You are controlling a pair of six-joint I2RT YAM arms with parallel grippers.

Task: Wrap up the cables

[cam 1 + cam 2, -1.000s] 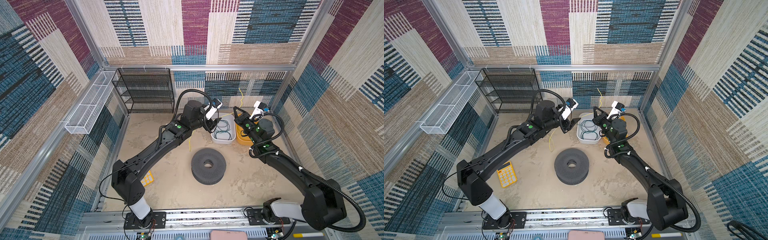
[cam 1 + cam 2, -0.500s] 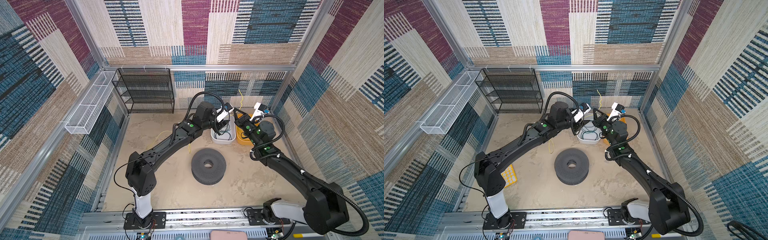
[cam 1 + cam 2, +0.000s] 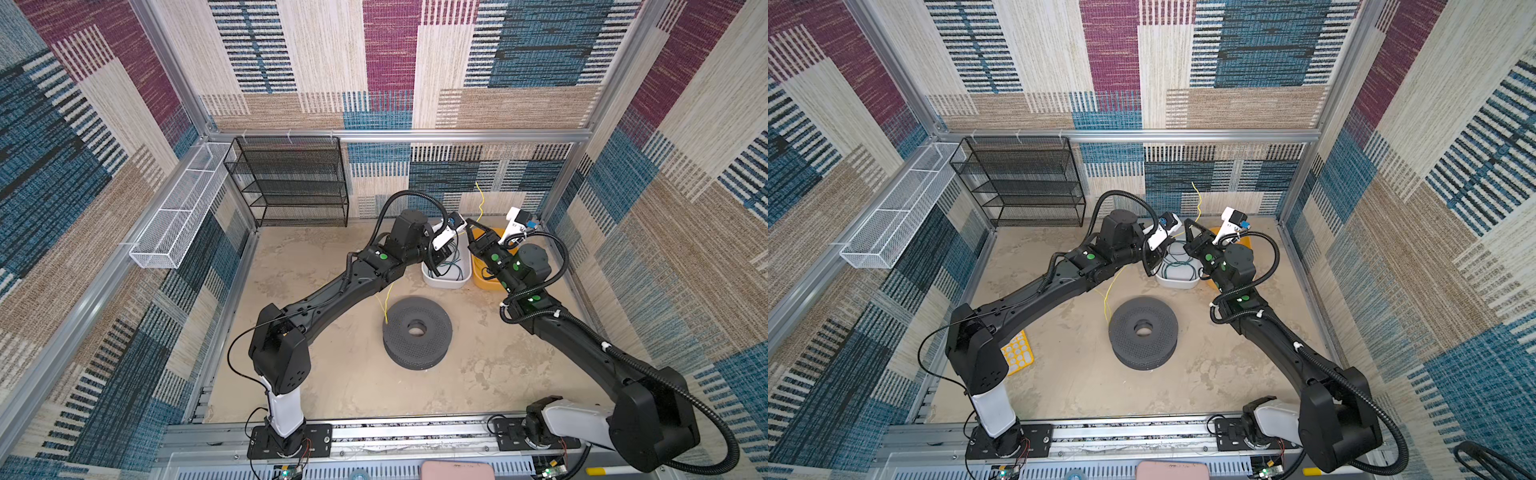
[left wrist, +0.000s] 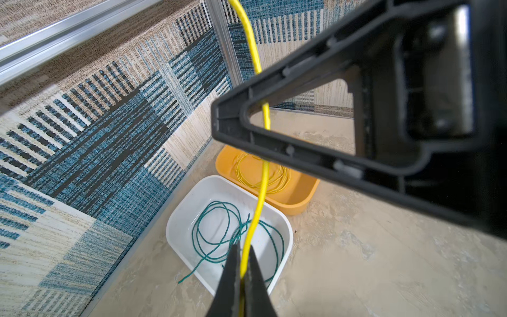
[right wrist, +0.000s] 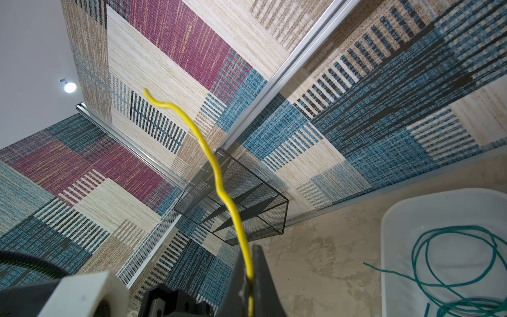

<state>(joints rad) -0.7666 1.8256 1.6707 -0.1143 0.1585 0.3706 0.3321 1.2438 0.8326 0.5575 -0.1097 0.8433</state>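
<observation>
The yellow cable (image 4: 260, 192) runs taut from my left gripper (image 4: 241, 263), which is shut on it, up past the right gripper's black finger frame (image 4: 301, 109). My right gripper (image 5: 248, 263) is also shut on this cable, whose free end (image 5: 175, 109) sticks up in the air. In both top views the two grippers meet above the bins, the right gripper (image 3: 469, 224) raised, the cable's end (image 3: 1198, 203) above it and a tail (image 3: 386, 307) hanging under the left arm. More yellow loops (image 4: 263, 175) lie in the orange bin. The green cable (image 4: 219, 227) is coiled in the white bin.
The white bin (image 3: 446, 284) and orange bin (image 3: 484, 284) stand side by side at the back right. A black perforated spool (image 3: 417, 332) lies mid-floor. A black wire shelf (image 3: 291, 183) and a white mesh basket (image 3: 178, 220) are at the back left, and a yellow calculator (image 3: 1017, 353) lies by the left arm.
My left arm has swung right, over the white bin and up to the right gripper, and its jaws have closed on the yellow cable. The right gripper has barely moved.
</observation>
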